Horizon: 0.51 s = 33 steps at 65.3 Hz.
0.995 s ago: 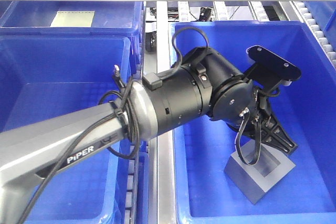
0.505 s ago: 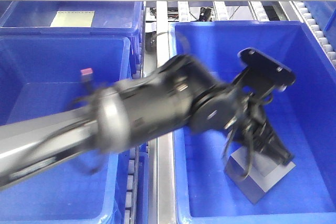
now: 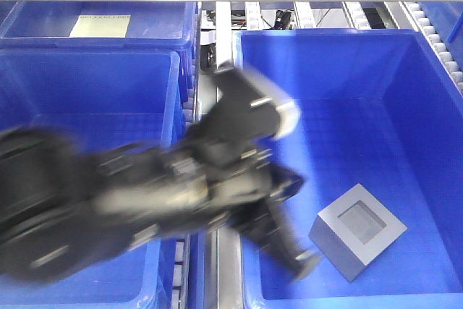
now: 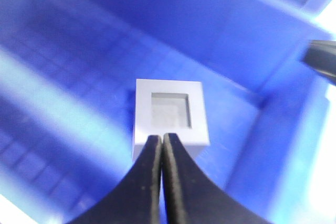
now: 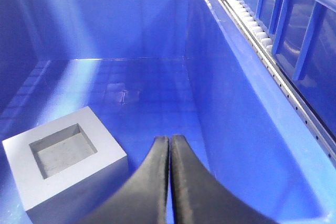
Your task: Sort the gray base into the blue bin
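As seen from the front-facing view, the matte gray boxy block (image 3: 358,231) lies on the floor of the large bright-blue plastic tote (image 3: 434,106), recess up, clear of the blurred black arm (image 3: 181,193).

Left wrist view: the left end effector (image 4: 161,139) is closed and empty above the block (image 4: 169,119).

Right wrist view: the right end effector (image 5: 169,140) is closed and empty, beside the block (image 5: 65,163).

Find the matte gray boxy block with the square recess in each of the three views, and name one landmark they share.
Front-facing view: matte gray boxy block lower right, on the bin floor.
Left wrist view: centre, just beyond the shut left hand.
Right wrist view: lower left, beside the shut right hand.
Shared landmark: the large bright-blue plastic bin holding it.
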{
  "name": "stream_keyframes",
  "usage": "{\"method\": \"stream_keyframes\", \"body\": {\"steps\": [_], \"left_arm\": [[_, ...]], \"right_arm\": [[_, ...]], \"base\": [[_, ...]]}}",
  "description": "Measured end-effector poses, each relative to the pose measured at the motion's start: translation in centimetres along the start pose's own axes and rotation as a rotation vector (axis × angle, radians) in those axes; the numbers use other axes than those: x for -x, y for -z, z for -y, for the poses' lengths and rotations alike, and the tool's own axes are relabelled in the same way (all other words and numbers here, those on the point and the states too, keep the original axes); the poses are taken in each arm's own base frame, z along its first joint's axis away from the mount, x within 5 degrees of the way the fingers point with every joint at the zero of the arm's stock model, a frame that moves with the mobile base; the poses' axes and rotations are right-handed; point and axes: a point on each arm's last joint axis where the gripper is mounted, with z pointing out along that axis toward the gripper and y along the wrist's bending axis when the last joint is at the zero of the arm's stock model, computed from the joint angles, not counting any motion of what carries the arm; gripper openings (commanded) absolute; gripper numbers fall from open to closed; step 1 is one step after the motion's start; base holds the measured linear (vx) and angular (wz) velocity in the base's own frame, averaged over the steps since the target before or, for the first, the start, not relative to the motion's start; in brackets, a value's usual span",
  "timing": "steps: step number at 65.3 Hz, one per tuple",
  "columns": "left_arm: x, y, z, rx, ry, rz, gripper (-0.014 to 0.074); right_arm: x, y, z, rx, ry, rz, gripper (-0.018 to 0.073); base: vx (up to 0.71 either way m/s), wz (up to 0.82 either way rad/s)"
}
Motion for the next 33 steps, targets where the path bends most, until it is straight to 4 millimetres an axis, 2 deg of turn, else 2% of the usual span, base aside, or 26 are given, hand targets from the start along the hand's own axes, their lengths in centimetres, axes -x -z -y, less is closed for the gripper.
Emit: {"method": "stream_keyframes", "body": {"steps": [15,33], "left_arm": [[-3.2,5.3,-0.4,-0.015,0.0,0.108,-0.0006],[-8.4,11.1,-1.0,-0.031,-0.002,0.24,-0.0006]], "right_arm": [[0.0,0.0,0.0,0.0,0.0,-0.001,-0.0005],[0.0,0.0,0.0,0.0,0.0,-0.001,-0.0005]], "base": [[0.0,0.0],[0.0,0.0]]}}
